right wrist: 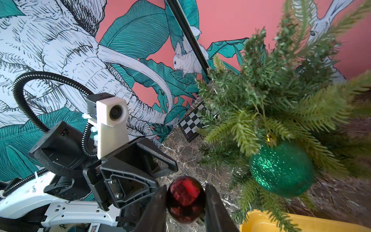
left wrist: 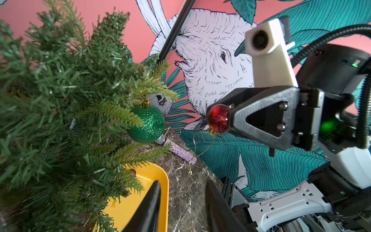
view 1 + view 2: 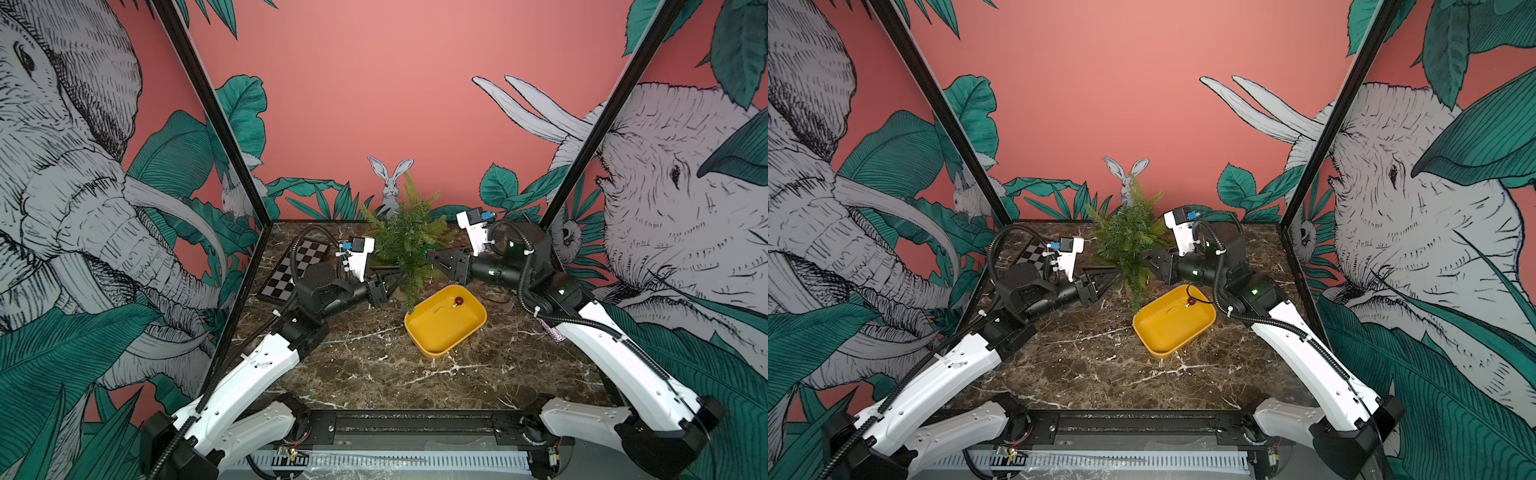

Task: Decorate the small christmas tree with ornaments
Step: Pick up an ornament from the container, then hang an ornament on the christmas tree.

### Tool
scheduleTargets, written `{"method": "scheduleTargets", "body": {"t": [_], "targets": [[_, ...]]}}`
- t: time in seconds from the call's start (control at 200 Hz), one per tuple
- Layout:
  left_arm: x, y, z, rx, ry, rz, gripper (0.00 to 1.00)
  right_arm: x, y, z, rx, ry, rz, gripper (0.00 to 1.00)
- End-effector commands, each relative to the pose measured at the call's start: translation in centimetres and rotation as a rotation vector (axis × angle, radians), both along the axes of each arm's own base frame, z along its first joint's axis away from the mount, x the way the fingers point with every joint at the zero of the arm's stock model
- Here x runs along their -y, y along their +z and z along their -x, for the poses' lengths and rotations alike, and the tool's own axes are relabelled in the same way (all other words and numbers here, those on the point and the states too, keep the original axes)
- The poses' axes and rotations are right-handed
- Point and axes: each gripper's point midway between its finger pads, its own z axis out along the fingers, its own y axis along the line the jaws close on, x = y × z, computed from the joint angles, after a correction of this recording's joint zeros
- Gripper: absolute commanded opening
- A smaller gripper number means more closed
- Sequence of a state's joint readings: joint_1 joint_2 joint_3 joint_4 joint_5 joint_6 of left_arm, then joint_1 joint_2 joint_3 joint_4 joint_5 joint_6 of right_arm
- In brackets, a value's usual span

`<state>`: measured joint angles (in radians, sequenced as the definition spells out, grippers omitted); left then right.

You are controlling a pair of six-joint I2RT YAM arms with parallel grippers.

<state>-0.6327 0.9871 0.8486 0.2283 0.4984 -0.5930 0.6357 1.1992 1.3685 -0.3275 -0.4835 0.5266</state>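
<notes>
Green needles hide a good deal. The small christmas tree (image 3: 409,239) stands at the back of the marble worktop (image 3: 353,365), between the two arms. Its pot is buried under low branches and cannot be made out. The glittery green ball (image 2: 147,125) hangs by its gold cap from a branch near the right arm. Needle sprays partly overlap it, and it is blurred in the right wrist view. In both top views it is lost in the foliage.

The right gripper (image 3: 432,255) sits just beside the tree, jaws clamped on a dark red ball (image 1: 185,197). A gold cap shows at the ball's edge, and a thin wire trails from it, too fine to follow. The left gripper (image 2: 182,181) is at the tree's other side, jaws apart with nothing between them. Their bases are cut off by the frame edge, and in the top views their tips vanish among the low branches.

A second red ball (image 3: 458,300) lies in the yellow tray (image 3: 440,332), which sits in front of the tree with a drooping branch over its far rim. A chessboard (image 3: 297,270) lies behind the left arm, partly covered. A lilac glitter stick (image 2: 180,151) lies on the worktop, one end hidden behind the green ball.
</notes>
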Motion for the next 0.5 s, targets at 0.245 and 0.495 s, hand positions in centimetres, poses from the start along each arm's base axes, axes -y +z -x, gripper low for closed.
{"method": "scheduleTargets", "body": {"t": [0.245,0.495], "targets": [[0.2,3.0,0.3,0.100,-0.114,0.058,0.47,-2.8,3.9,-1.0,0.053,0.085,-0.116,0.30],[-0.6,1.9,-0.9,0.076,-0.055,0.032,0.41,-4.4,4.1,-2.1,0.050,0.112,-0.127,0.30]]}}
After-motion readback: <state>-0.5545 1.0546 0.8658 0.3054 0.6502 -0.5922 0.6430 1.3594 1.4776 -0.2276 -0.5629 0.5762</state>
